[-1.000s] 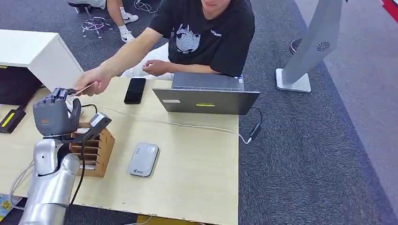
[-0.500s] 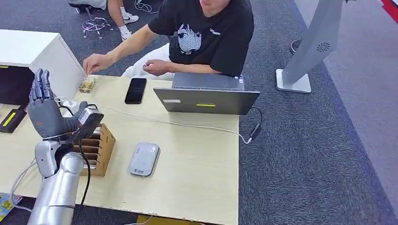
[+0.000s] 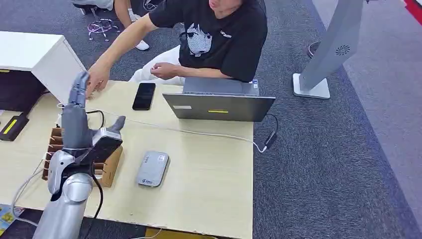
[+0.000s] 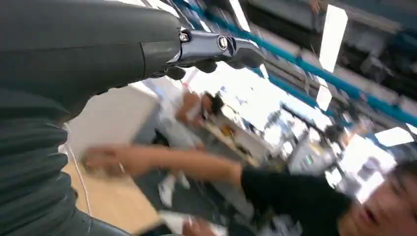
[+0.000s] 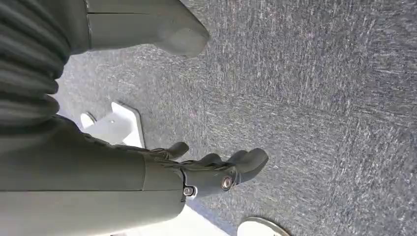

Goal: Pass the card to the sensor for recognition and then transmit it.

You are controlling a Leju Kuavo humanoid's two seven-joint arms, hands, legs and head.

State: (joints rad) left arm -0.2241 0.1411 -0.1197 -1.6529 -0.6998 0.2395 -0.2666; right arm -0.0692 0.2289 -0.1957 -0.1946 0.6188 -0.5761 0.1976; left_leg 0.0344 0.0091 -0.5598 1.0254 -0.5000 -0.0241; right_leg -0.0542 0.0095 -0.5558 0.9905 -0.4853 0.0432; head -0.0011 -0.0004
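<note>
The left robot hand [image 3: 77, 119] is raised above the left side of the bench [image 3: 209, 169], with fingers [image 3: 79, 87] straight and pointing up and the thumb standing out to the side; it holds nothing and the fingers are apart. It hides part of the wooden card rack [image 3: 107, 162] that stands behind it. A person's hand [image 3: 98, 78] rests at the far edge of the bench, just past the fingertips. The card cannot be made out; it may lie under that hand, but I cannot tell. The grey sensor [image 3: 153, 169] lies flat on the bench, near the rack. The left wrist view is blurred. The right robot hand [image 5: 216, 169] hangs over the carpet floor [image 5: 319, 98], fingers a little curled and apart, holding nothing
</note>
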